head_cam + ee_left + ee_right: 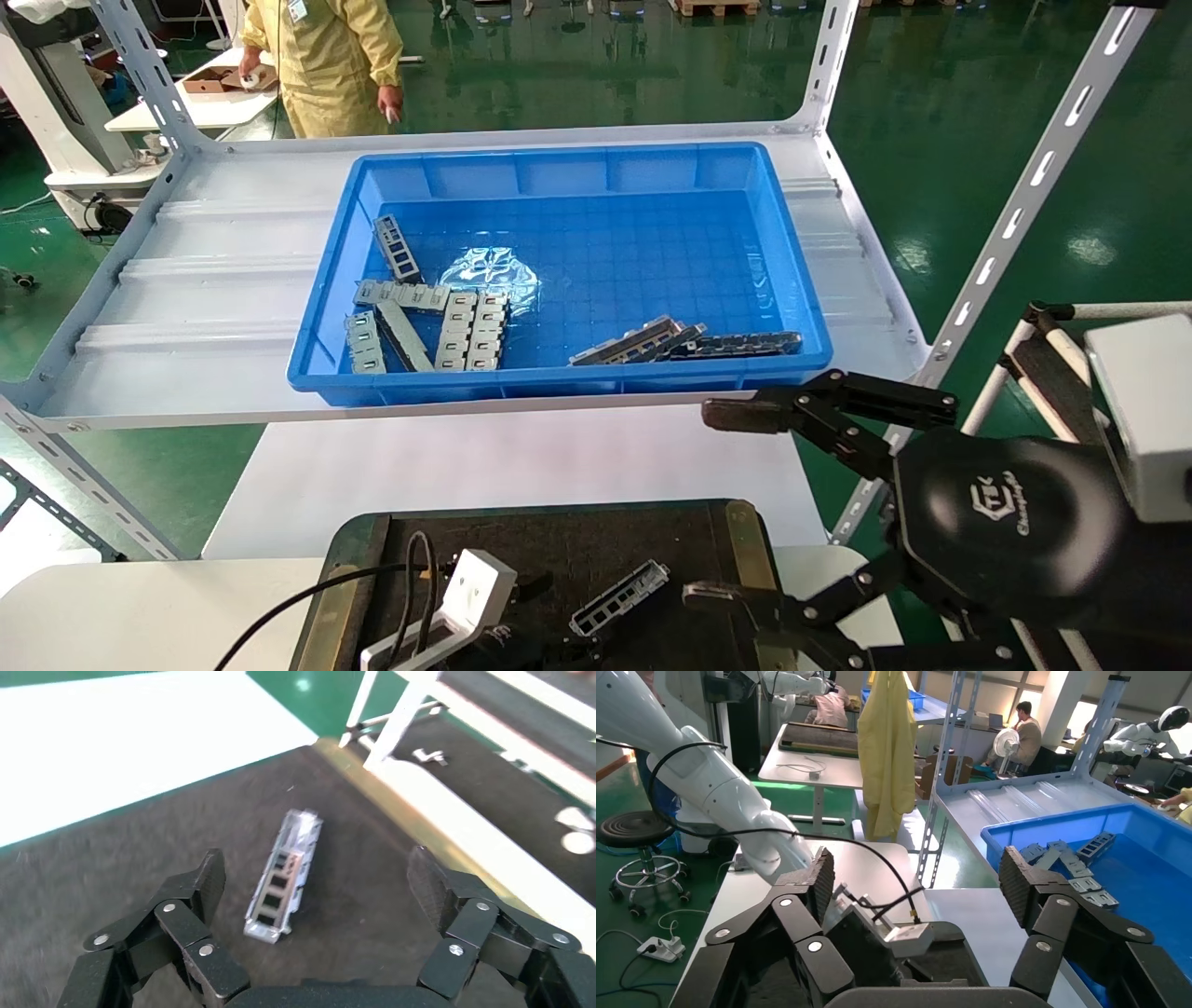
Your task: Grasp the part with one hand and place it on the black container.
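The left gripper (316,881) hangs spread wide and empty just above the part (284,878), which lies flat on the black container (105,860) near its brass edge strip (393,811); the right gripper (722,503) hovers beside that edge, also spread wide.

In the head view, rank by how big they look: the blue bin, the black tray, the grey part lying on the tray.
1. Blue bin, largest.
2. Black tray, partly cut off by the frame edge, so its full size is unsure.
3. Grey part, smallest.
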Controlling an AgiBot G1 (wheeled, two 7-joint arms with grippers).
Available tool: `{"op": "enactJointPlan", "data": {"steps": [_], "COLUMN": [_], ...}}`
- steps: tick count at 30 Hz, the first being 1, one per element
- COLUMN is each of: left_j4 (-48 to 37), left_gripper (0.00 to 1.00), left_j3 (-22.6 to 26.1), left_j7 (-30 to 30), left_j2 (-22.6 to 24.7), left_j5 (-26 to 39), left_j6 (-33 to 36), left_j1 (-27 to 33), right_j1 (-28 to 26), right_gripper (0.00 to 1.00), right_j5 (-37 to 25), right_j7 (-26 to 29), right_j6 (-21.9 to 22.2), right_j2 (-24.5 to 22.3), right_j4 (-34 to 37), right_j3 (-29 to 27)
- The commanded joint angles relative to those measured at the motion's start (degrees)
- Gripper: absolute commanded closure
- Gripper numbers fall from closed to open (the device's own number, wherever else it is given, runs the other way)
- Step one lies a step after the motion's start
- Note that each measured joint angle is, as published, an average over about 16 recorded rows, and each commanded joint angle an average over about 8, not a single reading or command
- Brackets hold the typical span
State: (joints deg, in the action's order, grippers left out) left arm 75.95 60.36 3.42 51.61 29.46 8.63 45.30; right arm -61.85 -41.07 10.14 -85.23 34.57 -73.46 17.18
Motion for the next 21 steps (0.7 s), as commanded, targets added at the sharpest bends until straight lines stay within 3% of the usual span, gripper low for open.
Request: {"op": "enactJointPlan", "data": {"steps": [1,11,21], "left_j4": [0.06,-4.27,-10.3], "left_gripper": [0.0,0.0,0.0], "left_j3": [-1.42,-7.95,-9.96], "left_j7": [0.55,7.11,11.28], "left_j2": [-1.31,-4.17,-5.67], "left_j5": [0.22,-1.4,-1.8], "left_j6": [3.58,21.03,35.13], "left_j1": [-0.12,-0.07,3.03], "right_j1": [0.0,-0.01,-0.01], "right_gripper": [0.0,0.0,0.0], "right_j5": [0.0,0.02,0.04], "right_j7": [0.0,-0.02,-0.03], "right_j6": [0.0,0.02,0.03], "right_j2": [0.0,-0.01,-0.03], "right_j4": [0.0,0.0,0.0], "right_j3": [0.01,0.04,0.06]}}
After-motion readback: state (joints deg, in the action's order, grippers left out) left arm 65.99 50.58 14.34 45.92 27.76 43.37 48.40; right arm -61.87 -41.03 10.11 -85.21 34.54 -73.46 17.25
